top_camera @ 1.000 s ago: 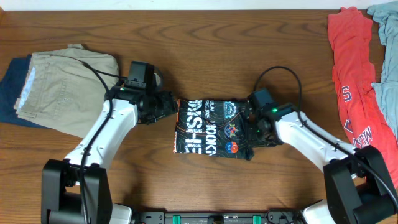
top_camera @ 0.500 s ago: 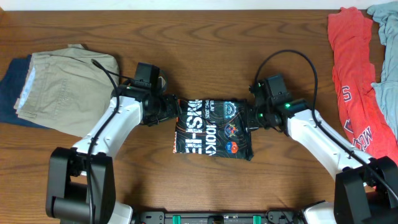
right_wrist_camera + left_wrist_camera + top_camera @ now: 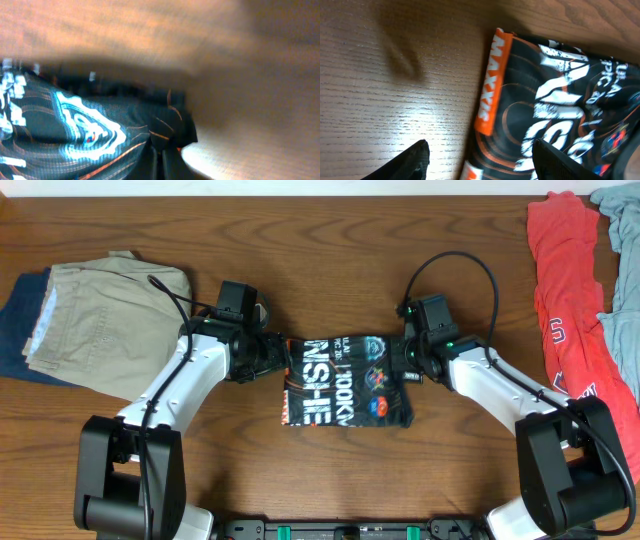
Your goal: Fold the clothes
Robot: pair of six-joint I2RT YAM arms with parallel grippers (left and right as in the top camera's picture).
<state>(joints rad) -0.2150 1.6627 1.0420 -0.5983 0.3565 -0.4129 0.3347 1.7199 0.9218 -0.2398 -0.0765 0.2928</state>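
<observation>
Centrally on the wooden table (image 3: pixel 300 240), a black jersey (image 3: pixel 347 380) lies folded into a compact rectangle, white lettering and thin orange contour lines facing up, as I flank it with both arms. My left gripper (image 3: pixel 279 361) sits at the jersey's left edge with its jaws spread wide. The left wrist view shows its two fingers (image 3: pixel 415 162) either side of an orange band (image 3: pixel 487 85) printed with white letters, one over bare wood, the other over the cloth. My right gripper (image 3: pixel 404 366) meets the jersey's upper right corner, and the blurred right wrist view shows its jaws pinched together on a puckered fold of the black fabric. Beyond my left arm, well apart from the jersey, a folded khaki garment (image 3: pixel 100 315) rests on a dark blue garment (image 3: pixel 14 330). Along the table's far right edge lie a red shirt (image 3: pixel 562 300) and, touching it, a pale blue-grey garment (image 3: pixel 622 250).
</observation>
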